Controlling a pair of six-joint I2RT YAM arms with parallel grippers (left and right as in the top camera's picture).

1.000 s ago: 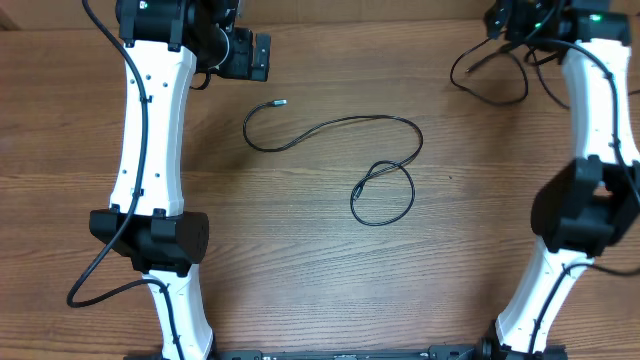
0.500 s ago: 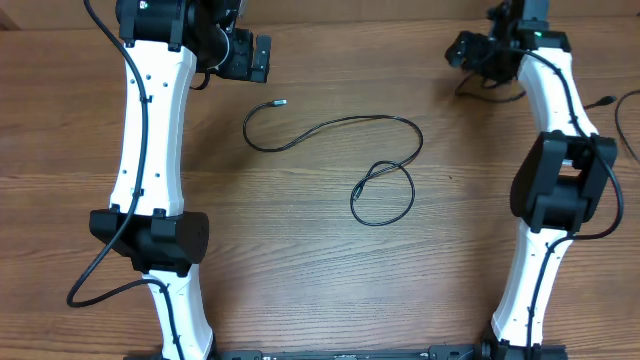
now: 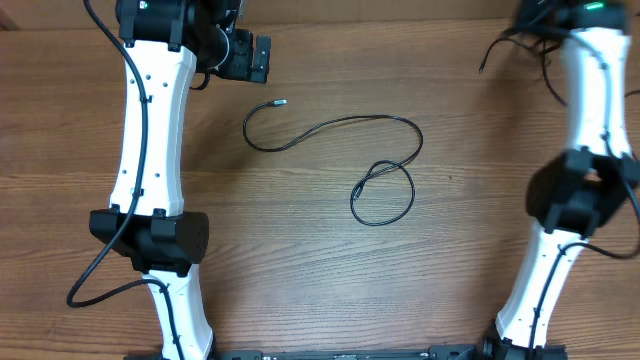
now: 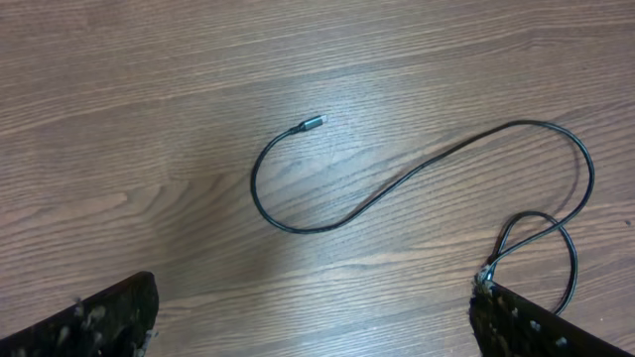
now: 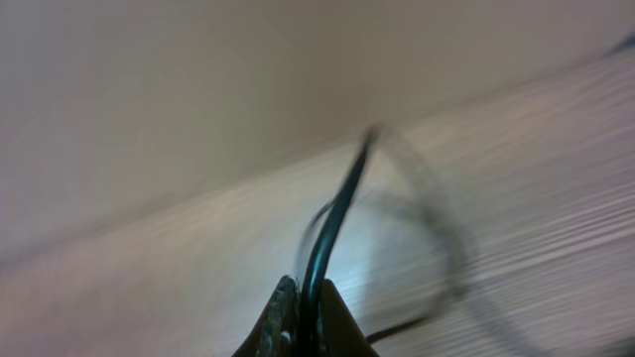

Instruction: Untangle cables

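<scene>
One cable [image 3: 385, 118] lies loose on the counter [image 3: 300, 280], its plug tip [image 3: 282, 101] near the left hand [image 4: 317, 315] and its other end curled into a small loop farther from that hand. The left hand hangs spread above it, touching nothing. Well apart from the left hand, the right hand [image 5: 303, 315] pinches a second cable [image 5: 342, 203], blurred

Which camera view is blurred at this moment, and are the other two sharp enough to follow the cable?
Right wrist: heavy motion blur; the held cable in the right gripper smears into ghost lines. Overhead: sharp, even light; the loose cable reads clearly. Left wrist: sharp too, with a mild sheen on the table.
</scene>
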